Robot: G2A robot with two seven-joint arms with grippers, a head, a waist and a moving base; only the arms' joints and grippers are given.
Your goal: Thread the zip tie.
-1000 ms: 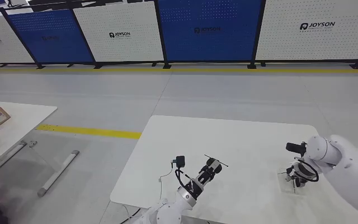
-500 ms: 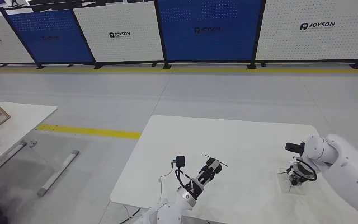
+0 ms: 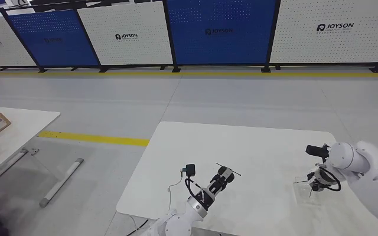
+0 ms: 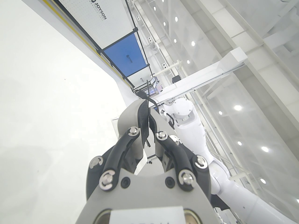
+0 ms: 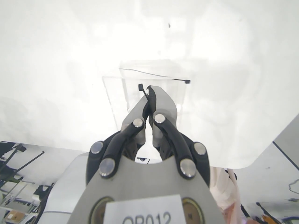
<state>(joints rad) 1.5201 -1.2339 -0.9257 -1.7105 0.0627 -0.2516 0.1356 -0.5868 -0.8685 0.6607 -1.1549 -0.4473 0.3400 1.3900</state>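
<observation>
The left gripper [image 3: 224, 174] was clamped on a tie [image 3: 227, 170] that lay ten-to-four. Well apart at three o'clock, the right gripper [image 5: 149, 93] was pinched shut on a second tie [image 5: 141, 88].

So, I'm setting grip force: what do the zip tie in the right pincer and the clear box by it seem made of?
Zip tie: thin black matte strip with a square head, likely nylon-type plastic. Box: see-through walls with bright straight edges, probably rigid acrylic; glass can't be ruled out.
</observation>
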